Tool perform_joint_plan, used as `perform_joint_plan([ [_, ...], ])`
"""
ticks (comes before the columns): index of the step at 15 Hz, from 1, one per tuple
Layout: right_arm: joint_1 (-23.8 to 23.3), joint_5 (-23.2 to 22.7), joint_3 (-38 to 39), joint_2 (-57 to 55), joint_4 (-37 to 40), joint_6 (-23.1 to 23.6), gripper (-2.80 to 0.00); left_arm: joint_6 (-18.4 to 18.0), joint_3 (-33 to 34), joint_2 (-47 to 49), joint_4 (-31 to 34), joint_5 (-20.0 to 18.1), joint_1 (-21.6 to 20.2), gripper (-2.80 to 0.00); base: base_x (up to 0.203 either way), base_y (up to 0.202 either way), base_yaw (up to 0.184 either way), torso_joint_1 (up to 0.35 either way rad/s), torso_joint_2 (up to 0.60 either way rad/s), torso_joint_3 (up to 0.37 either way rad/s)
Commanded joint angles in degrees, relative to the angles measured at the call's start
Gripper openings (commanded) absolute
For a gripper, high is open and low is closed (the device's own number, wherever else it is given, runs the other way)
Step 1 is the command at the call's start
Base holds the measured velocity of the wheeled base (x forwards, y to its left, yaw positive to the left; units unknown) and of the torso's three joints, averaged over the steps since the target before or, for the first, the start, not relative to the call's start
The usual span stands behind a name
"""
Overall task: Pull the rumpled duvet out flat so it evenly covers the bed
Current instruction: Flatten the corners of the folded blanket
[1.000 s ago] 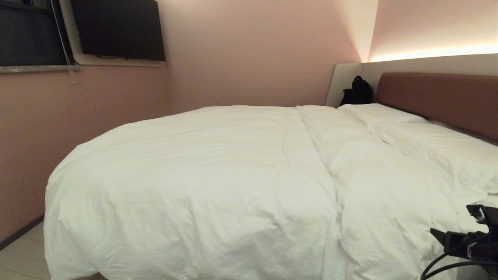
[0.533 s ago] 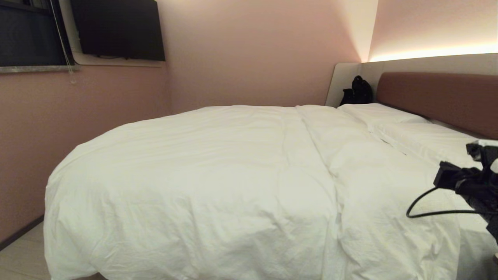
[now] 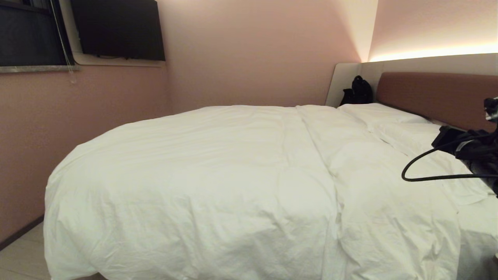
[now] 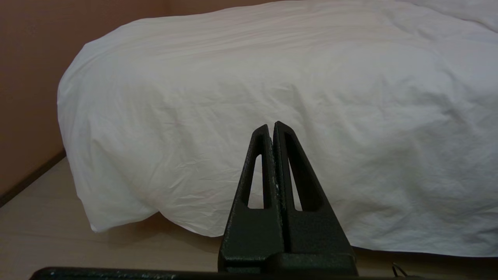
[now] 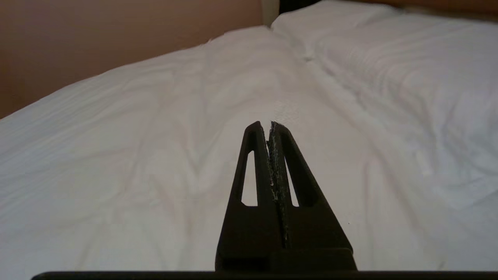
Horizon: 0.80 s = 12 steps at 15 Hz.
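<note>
The white puffy duvet [image 3: 218,175] lies spread over the bed [image 3: 476,229], softly wrinkled, with a long fold running from front to back. Its near edge hangs down almost to the floor [image 4: 272,70]. My right arm [image 3: 472,155] is raised at the right edge of the head view, above the pillow side. The right gripper [image 5: 269,123] is shut with nothing in it and hovers over the duvet [image 5: 155,155]. My left gripper [image 4: 271,124] is parked low beside the bed, shut and empty, facing the hanging duvet.
Two white pillows [image 3: 389,116] lie against the brown headboard [image 3: 439,97]. A black bag [image 3: 358,91] sits in the far corner. A pink wall with a dark screen [image 3: 116,29] stands close on the left. Pale floor [image 4: 58,241] shows by the bed corner.
My right arm has risen from the lower right corner of the head view to pillow height. The duvet and left arm have not moved.
</note>
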State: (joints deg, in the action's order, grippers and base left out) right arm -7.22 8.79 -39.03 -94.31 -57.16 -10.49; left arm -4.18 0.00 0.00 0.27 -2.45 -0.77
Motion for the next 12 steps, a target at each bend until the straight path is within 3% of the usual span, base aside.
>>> perform_joint_plan([
  [1, 3.8, 0.2, 1.9, 8.6, 34.3, -2.5, -2.8, 0.0, 0.0, 0.1, 0.0, 0.0, 0.0, -2.8, 0.0, 0.0, 0.0, 0.0, 0.0, 0.0],
  [3, 5.2, 0.3, 3.6, 12.3, 43.2, -2.8, -2.8, 0.0, 0.0, 0.1, 0.0, 0.0, 0.0, -2.8, 0.0, 0.0, 0.0, 0.0, 0.0, 0.0],
  [6, 4.9, 0.2, 8.1, 13.3, 44.7, -3.0, -2.8, 0.0, 0.0, 0.1, 0.0, 0.0, 0.0, -2.8, 0.0, 0.0, 0.0, 0.0, 0.0, 0.0],
  [8, 1.4, -0.7, 10.7, 14.0, 44.5, 1.5, -2.8, 0.0, 0.0, 0.1, 0.0, 0.0, 0.0, -2.8, 0.0, 0.0, 0.0, 0.0, 0.0, 0.0],
  [9, -1.1, -2.6, 11.5, 14.3, 43.8, 4.6, -2.8, 0.0, 0.0, 0.1, 0.0, 0.0, 0.0, -2.8, 0.0, 0.0, 0.0, 0.0, 0.0, 0.0],
  [12, -11.6, -15.3, 12.3, 13.3, 40.3, 12.5, -2.8, 0.0, 0.0, 0.1, 0.0, 0.0, 0.0, -2.8, 0.0, 0.0, 0.0, 0.0, 0.0, 0.0],
])
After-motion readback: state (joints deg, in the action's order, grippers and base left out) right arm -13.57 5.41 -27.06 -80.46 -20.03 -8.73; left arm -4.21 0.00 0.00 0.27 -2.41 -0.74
